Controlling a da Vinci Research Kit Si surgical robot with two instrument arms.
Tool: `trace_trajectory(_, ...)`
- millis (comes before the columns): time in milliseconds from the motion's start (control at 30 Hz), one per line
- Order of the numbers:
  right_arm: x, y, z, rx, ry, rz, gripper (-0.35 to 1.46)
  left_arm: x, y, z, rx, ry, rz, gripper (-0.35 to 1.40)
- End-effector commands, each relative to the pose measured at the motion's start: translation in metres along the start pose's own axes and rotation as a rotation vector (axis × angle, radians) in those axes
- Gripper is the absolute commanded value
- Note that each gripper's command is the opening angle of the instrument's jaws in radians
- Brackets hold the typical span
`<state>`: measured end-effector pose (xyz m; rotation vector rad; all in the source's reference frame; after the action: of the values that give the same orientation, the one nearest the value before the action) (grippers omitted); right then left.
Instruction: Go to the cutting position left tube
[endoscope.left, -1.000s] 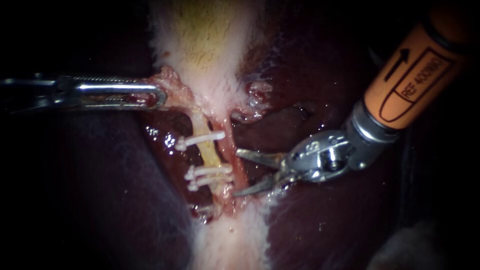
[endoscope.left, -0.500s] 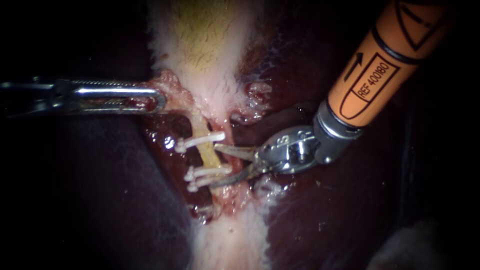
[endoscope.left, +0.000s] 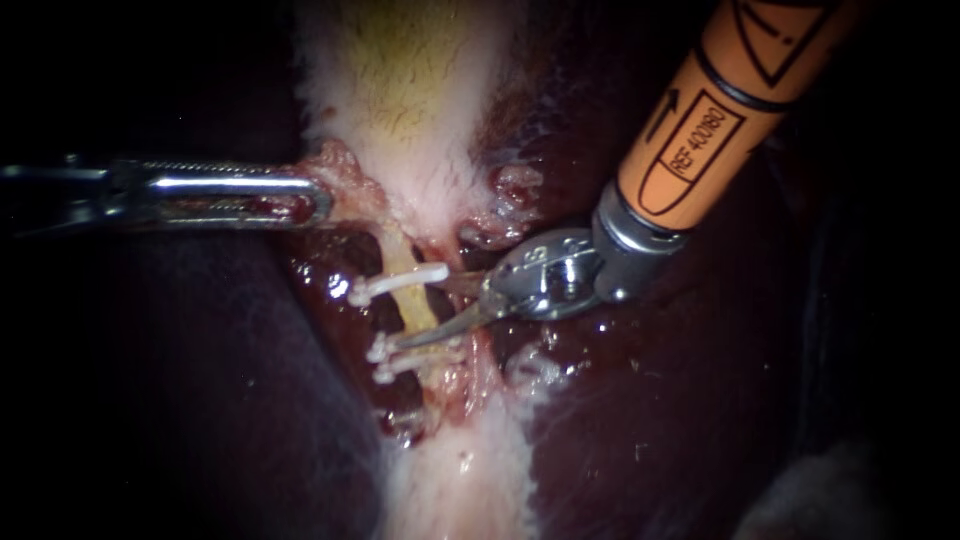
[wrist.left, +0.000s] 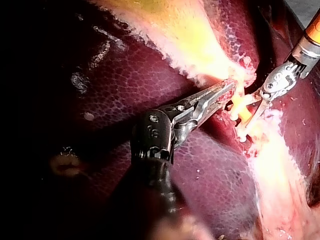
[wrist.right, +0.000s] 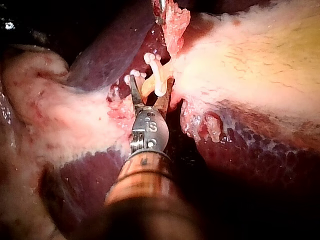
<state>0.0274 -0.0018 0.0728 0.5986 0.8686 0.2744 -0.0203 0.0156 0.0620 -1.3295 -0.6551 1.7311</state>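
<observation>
In the endoscope view the pale yellow left tube (endoscope.left: 412, 300) runs down from the gallbladder (endoscope.left: 410, 110), with one white clip (endoscope.left: 392, 286) above and two clips (endoscope.left: 405, 352) below. My right instrument (endoscope.left: 422, 312), on an orange shaft, holds its blades open astride this tube in the gap between the clips, lying across the reddish right tube (endoscope.left: 470, 345). The right wrist view shows the same blades (wrist.right: 151, 89) either side of the tube (wrist.right: 150, 86). My left instrument (endoscope.left: 320, 195) has its jaws shut on ragged tissue (endoscope.left: 340, 165) at the gallbladder's lower end and pulls it leftward (wrist.left: 229, 87).
Dark red liver (endoscope.left: 650, 420) lies on both sides of the tubes. A pale band of tissue (endoscope.left: 455, 480) continues below the clips. Small ragged tags of tissue (endoscope.left: 515, 185) sit just above my right instrument's wrist.
My right instrument has moved left and slightly up, its open blades going from beside the right tube to astride the left tube between the clips. The left instrument holds still.
</observation>
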Motion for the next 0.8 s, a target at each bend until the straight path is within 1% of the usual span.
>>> trace_trajectory(33, 0.0002, 0.0, 0.0003, 0.011, 0.01, 0.007, 1.43, -0.0001, -0.0001, 0.0, -0.001, 0.0, 0.0, -0.35)
trace_trajectory(200, 0.0012, -0.0002, 0.0015, 0.049, 0.055, 0.017, 1.42, -0.0001, -0.0002, 0.0001, -0.001, -0.001, 0.0, -0.35)
trace_trajectory(267, 0.0014, -0.0004, 0.0017, 0.06, 0.067, 0.017, 1.42, -0.0001, -0.0003, 0.0001, -0.001, -0.001, 0.0, -0.35)
trace_trajectory(400, 0.0015, -0.0012, 0.0015, 0.101, 0.097, 0.029, 1.42, -0.0001, -0.0005, 0.0001, -0.002, -0.001, 0.0, -0.35)
trace_trajectory(633, 0.0019, -0.0027, 0.0016, 0.164, 0.124, 0.035, 1.42, -0.0001, -0.0009, 0.0001, -0.004, -0.002, 0.0, -0.35)
trace_trajectory(800, 0.0024, -0.0036, 0.0017, 0.188, 0.154, 0.032, 1.43, -0.0001, -0.001, 0.0001, -0.004, -0.002, 0.0, -0.35)
